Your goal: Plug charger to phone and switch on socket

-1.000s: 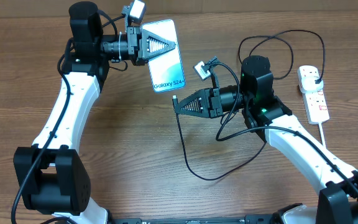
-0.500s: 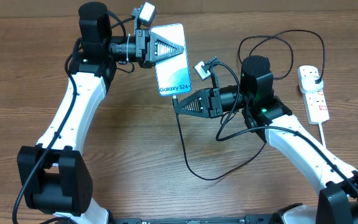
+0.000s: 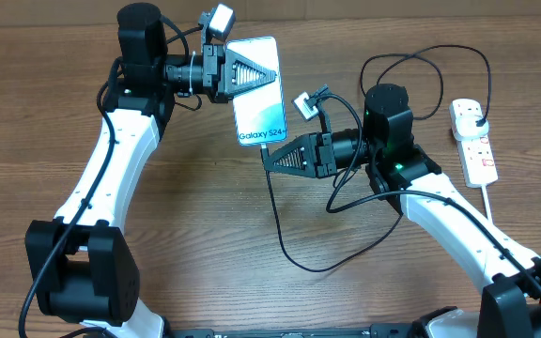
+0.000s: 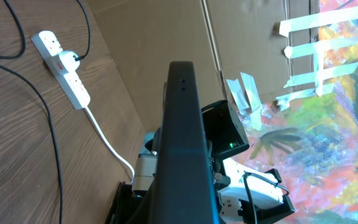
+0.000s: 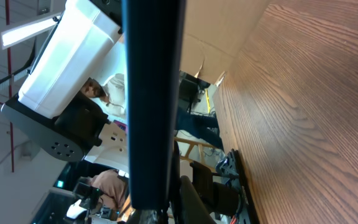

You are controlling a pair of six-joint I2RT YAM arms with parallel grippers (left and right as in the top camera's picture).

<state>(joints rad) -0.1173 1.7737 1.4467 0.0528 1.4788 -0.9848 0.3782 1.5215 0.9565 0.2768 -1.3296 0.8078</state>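
Observation:
My left gripper is shut on the phone and holds it above the table, teal screen up, with the "Galaxy S24" end toward my right gripper. My right gripper is shut on the connector tip of the charger, right at the phone's lower short edge; whether the tip is in the port is hidden. The black cable loops across the table to its white plug in the socket. The phone shows edge-on as a dark bar in the left wrist view and the right wrist view.
The socket lies at the right edge of the table, and its thick white cord runs toward the front. It also shows in the left wrist view. The cable's loop lies on the wood between the arms.
My left gripper has carried the phone to the right and slightly down, bringing its lower edge to my right gripper's tip. The right arm has stayed still.

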